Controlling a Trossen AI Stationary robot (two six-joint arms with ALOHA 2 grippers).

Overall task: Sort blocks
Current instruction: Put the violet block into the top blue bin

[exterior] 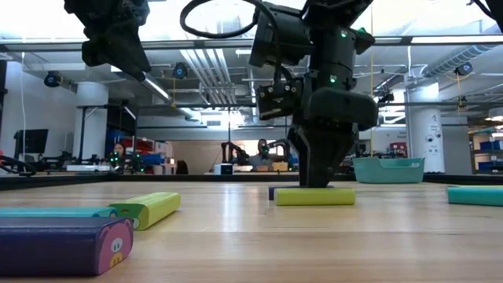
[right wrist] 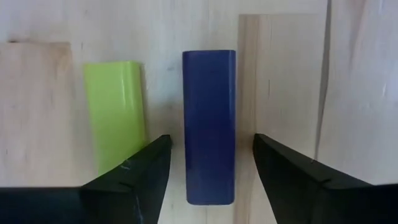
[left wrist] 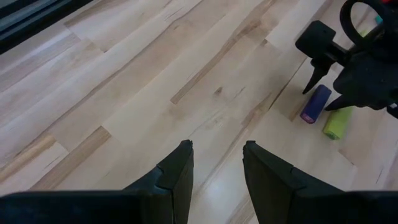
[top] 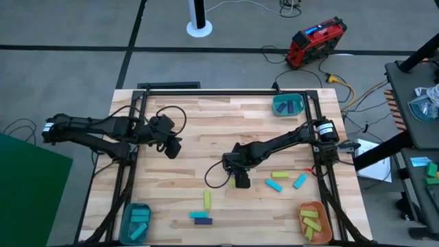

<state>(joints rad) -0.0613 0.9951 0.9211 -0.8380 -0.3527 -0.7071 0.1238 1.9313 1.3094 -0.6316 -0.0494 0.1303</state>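
We see the right gripper (right wrist: 210, 168) down near table centre, fingers spread wide, straddling a purple block (right wrist: 209, 124) that lies flat between them. Neither finger visibly touches it; there is a gap on each side. A yellow-green block (right wrist: 116, 112) lies parallel just beside the purple one, and one finger (right wrist: 134, 180) sits partly over its near end, contact unclear.

In the high view this gripper (top: 240, 180) covers both blocks. In the low view its fingers reach the table (top: 192, 130) just behind the yellow-green block (exterior: 314, 196).

Other blocks: a yellow-green and two cyan ones (top: 300, 181) lie towards the right edge, well apart from the gripper; a yellow-green (top: 206, 200), a cyan and a purple one (top: 202, 221) lie near the front edge. Bare wood surrounds the gripper on its left.

Left gripper (left wrist: 216, 171) hangs above open table on the left side, fingers parted, holding nothing.

Teal bowls (top: 288, 105) sit at the back right and front left corners, an orange bowl (top: 312, 219) at the front right, all holding blocks.
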